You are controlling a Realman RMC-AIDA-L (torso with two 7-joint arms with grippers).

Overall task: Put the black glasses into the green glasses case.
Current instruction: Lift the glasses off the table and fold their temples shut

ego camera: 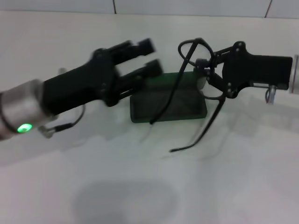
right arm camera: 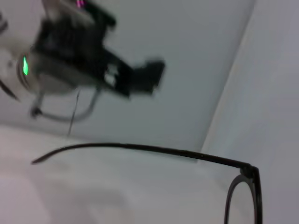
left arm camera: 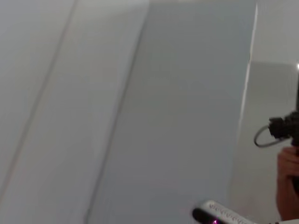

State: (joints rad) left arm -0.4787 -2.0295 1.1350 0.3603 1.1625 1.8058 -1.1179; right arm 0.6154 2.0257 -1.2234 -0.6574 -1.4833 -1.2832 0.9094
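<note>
In the head view my right gripper (ego camera: 206, 71) is shut on the black glasses (ego camera: 192, 48) by the frame and holds them in the air above the right end of the green glasses case (ego camera: 180, 108). Both temple arms hang unfolded; one reaches down over the case, the other past its front right corner. The case lies open on the white table, its lid raised at the back. My left gripper (ego camera: 150, 57) is open and empty, just over the case's back left corner. The right wrist view shows one temple arm of the glasses (right arm camera: 140, 148) and, farther off, the left arm (right arm camera: 84, 56).
The white table (ego camera: 140, 186) spreads around the case, with a light wall behind it. The left wrist view shows mostly wall, with a small white and black device (left arm camera: 219, 214) at the picture's lower edge.
</note>
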